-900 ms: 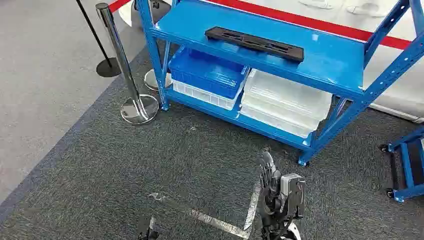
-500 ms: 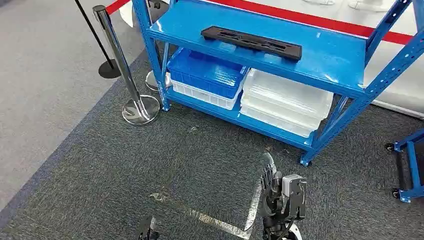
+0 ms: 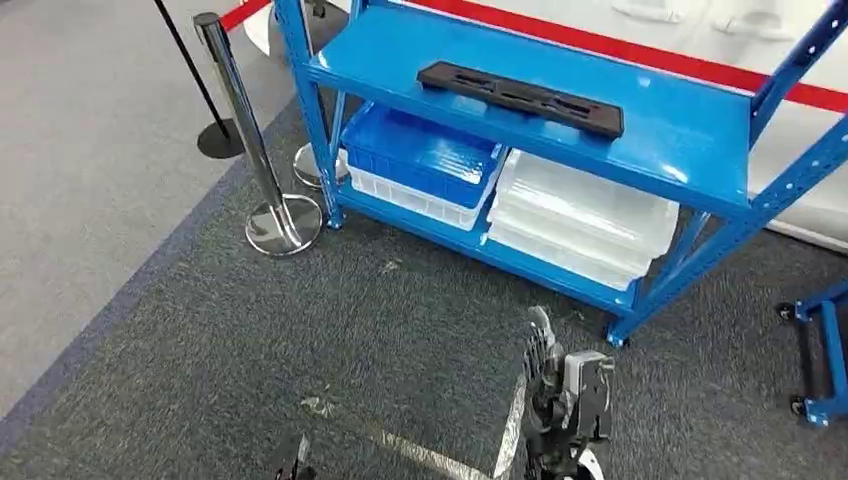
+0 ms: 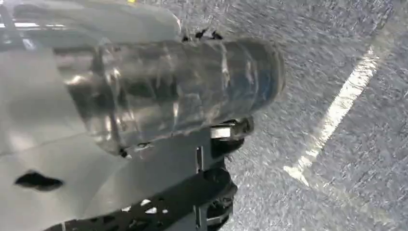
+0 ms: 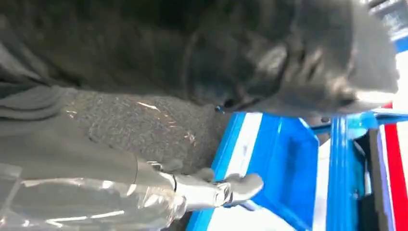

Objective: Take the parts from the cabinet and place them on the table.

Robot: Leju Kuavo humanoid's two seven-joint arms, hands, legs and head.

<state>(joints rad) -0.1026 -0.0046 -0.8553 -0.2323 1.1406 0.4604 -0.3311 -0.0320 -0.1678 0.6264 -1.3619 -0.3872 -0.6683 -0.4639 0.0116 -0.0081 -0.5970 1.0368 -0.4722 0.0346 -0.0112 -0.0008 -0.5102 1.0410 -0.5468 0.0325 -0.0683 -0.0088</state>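
Part: your black slotted part lies flat on the top shelf of the blue cabinet, well ahead of the right hand, slightly to its left.
Right hand: the right hand is low over the carpet, fingers straight and apart, grasping nothing.
Left hand: the left hand is barely seen at the frame edge; can't tell its state.
Lower shelf: a blue bin sits on a white one, w/ clear bins beside them.
Near cabinet: chrome stanchion on the cabinet's left; tape lines on the carpet by your right hand.
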